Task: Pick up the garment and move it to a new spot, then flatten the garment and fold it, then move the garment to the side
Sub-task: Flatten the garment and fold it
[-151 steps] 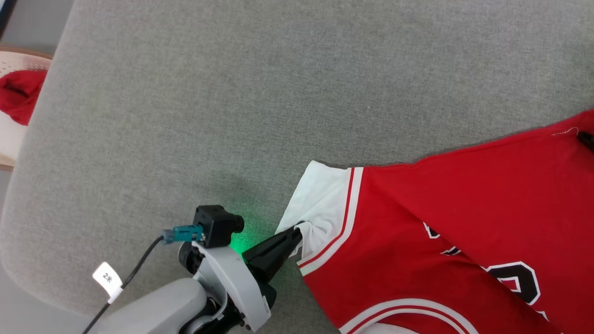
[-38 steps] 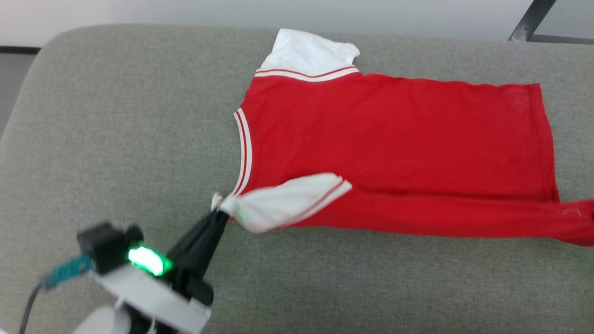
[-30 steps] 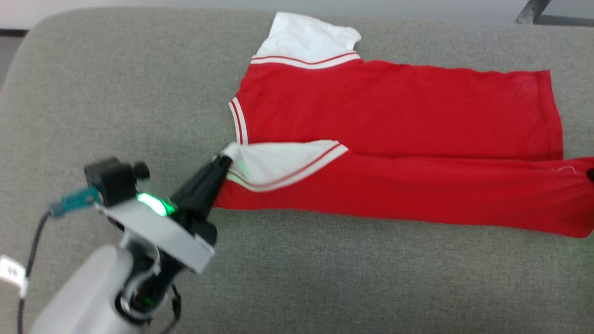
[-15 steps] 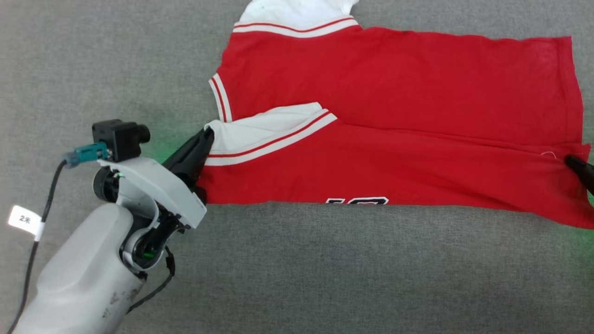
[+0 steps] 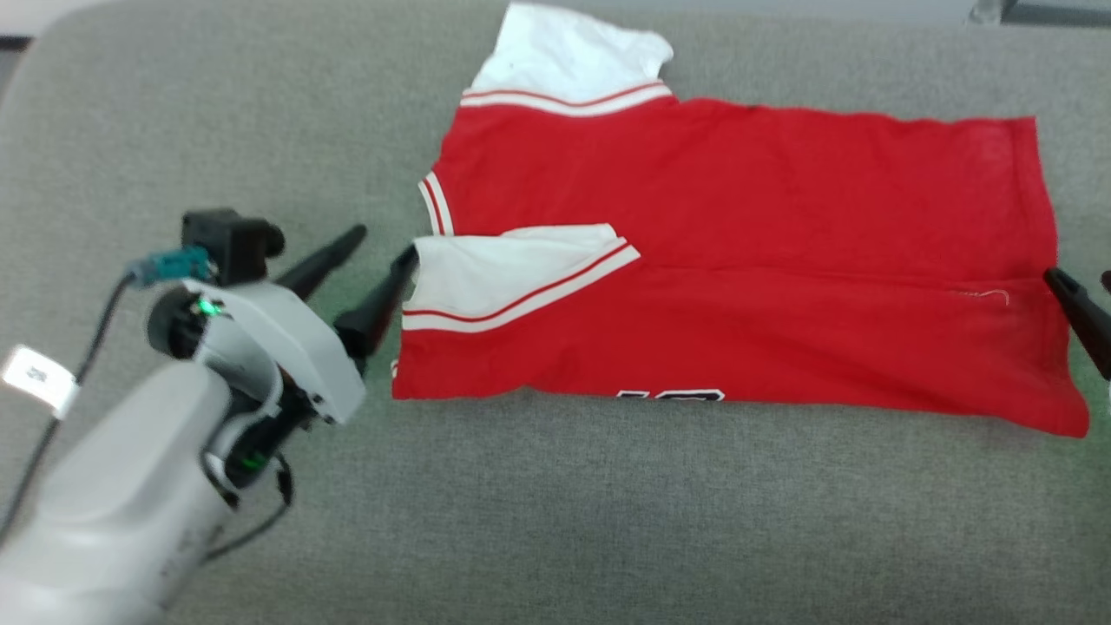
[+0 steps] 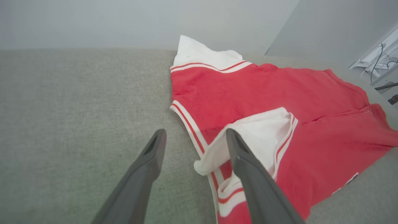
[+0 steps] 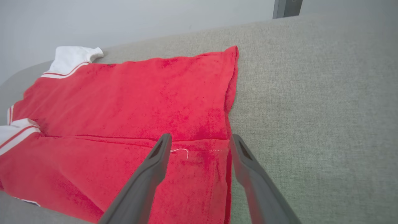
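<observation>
The garment (image 5: 738,260) is lying half-folded on the grey worktop (image 5: 608,521), long axis running left-right; left tool (image 5: 382,243) spread beside the folded sleeve (image 5: 512,273), right tool (image 7: 199,137) spread at the hem (image 7: 228,102)

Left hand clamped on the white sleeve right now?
No: the left hand is open, fingers spread, and the white sleeve lies loose.

L gripper (image 5: 382,245), two long dark fingers, is spread wide w/ nothing clamped btwn them; tips point up-right in head view. Pale grey L forearm (image 5: 113,512) rises from lower-left corner, wrist bent, small green light (image 5: 207,305) lit. R gripper (image 7: 200,137) is likewise spread, gripping nothing; its dark fingertips (image 5: 1072,299) sit at head view's right edge.
</observation>
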Controlling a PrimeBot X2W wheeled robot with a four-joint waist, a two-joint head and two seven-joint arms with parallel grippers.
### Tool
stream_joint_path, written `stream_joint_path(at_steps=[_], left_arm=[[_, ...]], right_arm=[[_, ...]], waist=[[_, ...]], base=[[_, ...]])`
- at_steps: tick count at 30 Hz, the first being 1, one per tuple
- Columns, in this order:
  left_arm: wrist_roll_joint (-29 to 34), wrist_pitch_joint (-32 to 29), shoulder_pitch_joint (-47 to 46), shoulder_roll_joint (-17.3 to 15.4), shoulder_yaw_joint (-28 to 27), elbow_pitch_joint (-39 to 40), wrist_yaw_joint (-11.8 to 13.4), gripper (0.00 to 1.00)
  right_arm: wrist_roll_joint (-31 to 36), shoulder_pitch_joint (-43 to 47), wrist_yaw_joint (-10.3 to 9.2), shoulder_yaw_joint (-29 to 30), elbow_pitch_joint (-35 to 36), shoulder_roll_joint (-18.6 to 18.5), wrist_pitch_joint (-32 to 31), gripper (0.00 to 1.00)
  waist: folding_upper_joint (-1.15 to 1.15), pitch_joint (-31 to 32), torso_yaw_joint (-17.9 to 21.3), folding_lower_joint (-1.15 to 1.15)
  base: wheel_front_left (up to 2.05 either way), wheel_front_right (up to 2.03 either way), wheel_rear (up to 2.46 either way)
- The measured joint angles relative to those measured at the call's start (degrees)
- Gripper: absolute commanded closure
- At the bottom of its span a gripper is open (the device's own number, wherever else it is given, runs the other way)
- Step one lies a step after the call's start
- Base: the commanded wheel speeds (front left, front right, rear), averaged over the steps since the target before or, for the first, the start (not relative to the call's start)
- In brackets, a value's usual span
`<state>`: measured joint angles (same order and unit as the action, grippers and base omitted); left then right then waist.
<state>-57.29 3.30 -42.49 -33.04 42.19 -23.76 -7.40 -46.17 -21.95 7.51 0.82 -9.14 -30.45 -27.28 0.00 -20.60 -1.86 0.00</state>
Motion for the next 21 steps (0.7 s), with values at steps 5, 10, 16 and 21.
stream_joint_path(at_steps=[5, 10, 16, 21], left_arm=[[0.9, -5.4, -3.5, -4.0, 1.4, 1.5, 0.0, 0.0], [1.3, -18.1, -5.5, -6.8, 5.2, 4.5, 1.0, 0.0], [-4.0, -39.0, -6.0, -8.1, 10.0, 8.1, 3.9, 0.0], [-8.6, -44.6, -6.0, -6.9, 9.5, 8.5, 6.8, 0.0]], right_arm=[[1.8, 0.3, 0.0, 0.2, 0.2, -0.2, 3.7, 0.0], [2.9, 1.9, 0.0, 0.4, 1.2, -0.2, 5.1, 0.0], [3.3, 2.7, 0.0, 0.5, 3.3, 0.0, 4.8, 0.0], [3.4, 2.6, 0.0, 0.4, 4.7, 0.3, 4.2, 0.0]], waist=[[0.0, 3.4, -0.3, 0.0], [0.0, 6.3, -0.6, 0.0], [0.0, 7.3, -0.5, 0.0], [0.0, 5.9, 0.4, 0.0]], base=[[0.0, 0.0, 0.0], [0.0, 0.0, 0.0], [0.0, 0.0, 0.0], [0.0, 0.0, 0.0]])
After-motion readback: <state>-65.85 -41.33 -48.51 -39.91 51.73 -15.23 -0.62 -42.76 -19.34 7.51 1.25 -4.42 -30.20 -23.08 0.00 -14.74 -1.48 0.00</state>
